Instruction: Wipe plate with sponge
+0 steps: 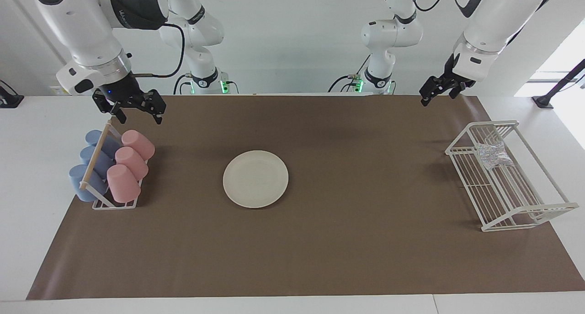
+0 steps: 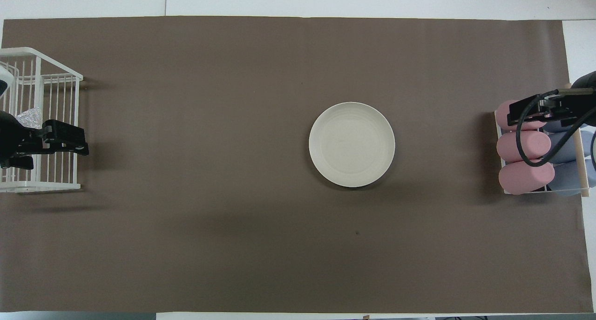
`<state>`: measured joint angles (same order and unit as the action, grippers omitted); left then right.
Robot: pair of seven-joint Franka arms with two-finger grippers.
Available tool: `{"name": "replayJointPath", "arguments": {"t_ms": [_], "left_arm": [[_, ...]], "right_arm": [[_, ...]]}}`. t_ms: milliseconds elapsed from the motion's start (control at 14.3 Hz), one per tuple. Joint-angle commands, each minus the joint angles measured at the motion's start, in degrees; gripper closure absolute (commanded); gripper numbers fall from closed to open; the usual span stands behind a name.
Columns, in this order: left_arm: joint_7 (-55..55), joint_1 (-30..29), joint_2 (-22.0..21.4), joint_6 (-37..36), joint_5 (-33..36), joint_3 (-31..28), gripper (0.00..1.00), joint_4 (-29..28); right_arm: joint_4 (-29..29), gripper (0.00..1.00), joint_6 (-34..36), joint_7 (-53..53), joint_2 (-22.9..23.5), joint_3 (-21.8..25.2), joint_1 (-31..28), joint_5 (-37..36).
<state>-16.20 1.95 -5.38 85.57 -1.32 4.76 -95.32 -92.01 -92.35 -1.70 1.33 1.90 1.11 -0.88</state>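
We saw the plate lying flat on the brown mat in the middle of the bench. Toward the left arm's end from the plate, the sponge lay in the white wire rack. The left gripper hung raised above the mat, fingers released and empty. The right gripper waited over the cup rack, fingers released.

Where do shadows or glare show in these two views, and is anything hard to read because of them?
Facing view: soft shadow on the brown mat beside the wire rack; bright window glare at the left arm's end; the sponge glitters. Overhead view: faint shadow band nearer the robots than the plate; plate evenly lit; the left gripper covers part of the rack.
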Motion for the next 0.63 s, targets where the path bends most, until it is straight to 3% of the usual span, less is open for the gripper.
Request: {"name": "replayJointPath", "arguments": {"t_ms": [0,558], "left_arm": [[3.4,0.3,1.8,-1.0,-0.9,-1.1,0.00,1.6],[8.8,0.2,1.6,-2.0,-1.1,-0.7,0.00,1.7]], "right_arm": [[0.1,0.00,0.5,-0.6,-0.5,-0.1,-0.2,-0.2],[0.1,0.00,0.5,-0.6,-0.5,-0.1,-0.2,-0.2]]}}
